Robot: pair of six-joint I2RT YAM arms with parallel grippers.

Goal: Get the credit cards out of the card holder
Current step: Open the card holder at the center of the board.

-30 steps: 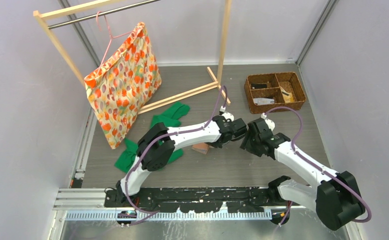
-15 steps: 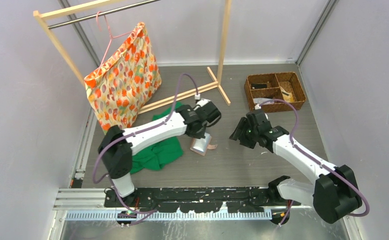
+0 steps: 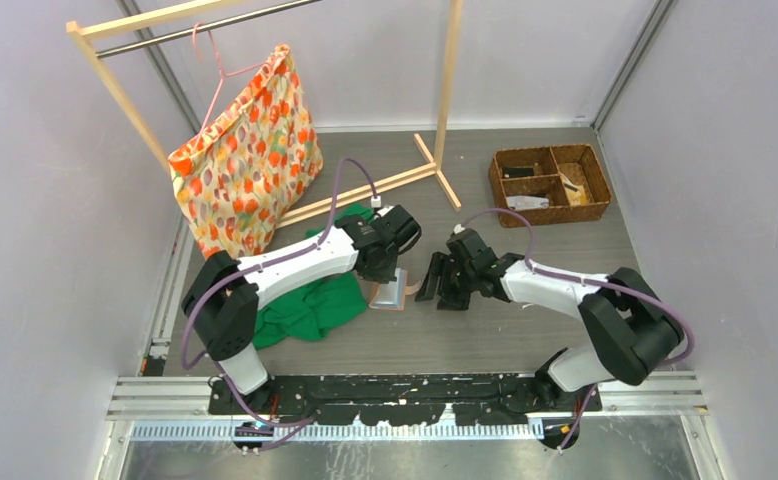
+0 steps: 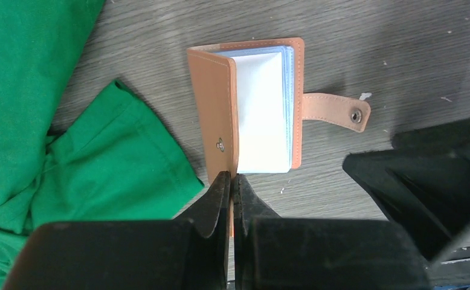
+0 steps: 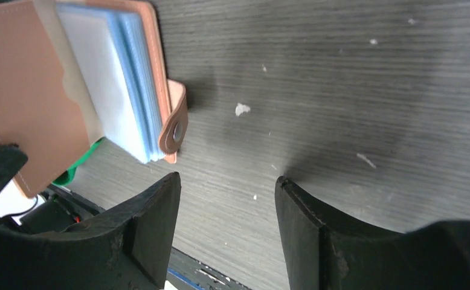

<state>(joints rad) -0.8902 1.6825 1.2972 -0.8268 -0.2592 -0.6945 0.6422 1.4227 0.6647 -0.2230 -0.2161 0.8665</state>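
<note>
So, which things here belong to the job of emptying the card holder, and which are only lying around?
For the job:
card holder, lying open
left fingers, pinching its cover
right fingers, open beside it

Just lying about:
green cloth
wicker basket
patterned bag
wooden rack

Green cloth, wicker basket, perhaps floral bag

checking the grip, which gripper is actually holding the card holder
The left gripper, shut on the card holder cover; the right gripper hangs open beside it.
</note>
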